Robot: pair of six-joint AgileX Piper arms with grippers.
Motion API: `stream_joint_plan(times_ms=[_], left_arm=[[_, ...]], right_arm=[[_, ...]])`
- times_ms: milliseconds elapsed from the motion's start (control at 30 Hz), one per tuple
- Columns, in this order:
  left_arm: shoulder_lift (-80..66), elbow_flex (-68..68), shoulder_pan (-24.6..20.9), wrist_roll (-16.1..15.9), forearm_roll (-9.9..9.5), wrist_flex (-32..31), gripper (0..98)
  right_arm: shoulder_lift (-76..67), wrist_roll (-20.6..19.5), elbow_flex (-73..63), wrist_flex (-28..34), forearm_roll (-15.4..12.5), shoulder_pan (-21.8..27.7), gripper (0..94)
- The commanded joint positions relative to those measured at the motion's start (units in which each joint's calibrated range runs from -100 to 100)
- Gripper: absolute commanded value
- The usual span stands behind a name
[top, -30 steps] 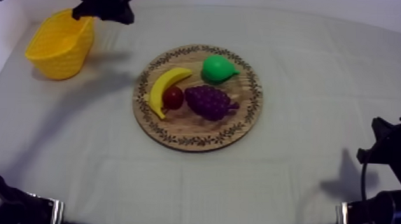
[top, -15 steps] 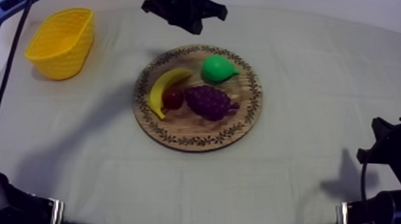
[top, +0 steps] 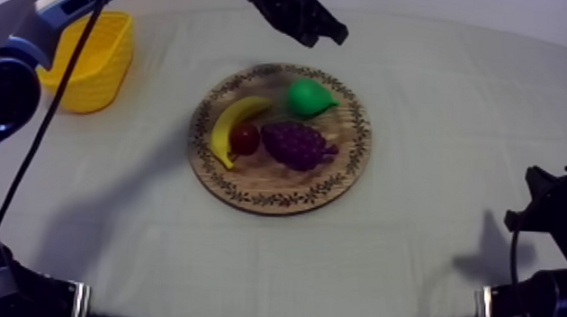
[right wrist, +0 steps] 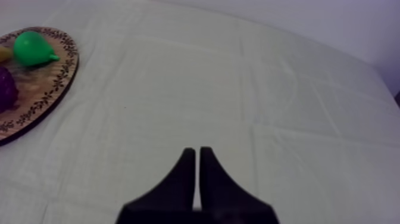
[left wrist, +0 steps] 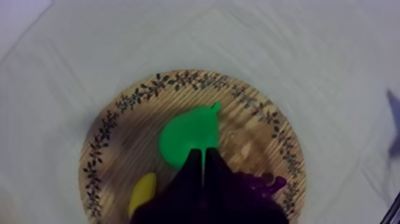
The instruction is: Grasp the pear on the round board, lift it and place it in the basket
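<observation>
Bearing pear, banana, grapes: wooden board

Left gripper fingers black, wedge-shaped; arm blue-grey.

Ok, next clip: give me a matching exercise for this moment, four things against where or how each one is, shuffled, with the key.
1. pear
2. banana
3. yellow basket
4. right claw

A. shut, over bare cloth
B. off the wooden board, at the table's left side
C. right beside the small red fruit
D. green, on the board's far part

Pairs: 1-D, 2-C, 3-B, 4-A
</observation>
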Motion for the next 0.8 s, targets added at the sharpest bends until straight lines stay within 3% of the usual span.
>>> stream_joint_plan(times_ms=[0, 133, 267, 467, 600, 767], left_arm=[[0.8, -2.5, -0.1, -13.4, 0.13, 1.9, 0.0], [1.5, -3.9, -0.3, -22.7, -0.10, 5.8, 0.0], [1.8, -5.5, -0.6, -26.3, -0.43, 9.8, 0.0], [1.6, -6.9, -1.4, -24.9, 0.40, 10.9, 4.6], [1.8, -6.5, -2.0, -22.6, 0.66, 10.5, 17.2], [2.2, -5.3, -2.2, -21.1, 0.04, 10.2, 40.8]], right_arm=[[0.0, 0.0, 0.0, 0.0, 0.0, 0.0, 0.4], [0.0, 0.0, 0.0, 0.0, 0.0, 0.0, 0.4], [0.0, 0.0, 0.0, 0.0, 0.0, 0.0, 0.4], [0.0, 0.0, 0.0, 0.0, 0.0, 0.0, 0.4], [0.0, 0.0, 0.0, 0.0, 0.0, 0.0, 0.4], [0.0, 0.0, 0.0, 0.0, 0.0, 0.0, 0.4]])
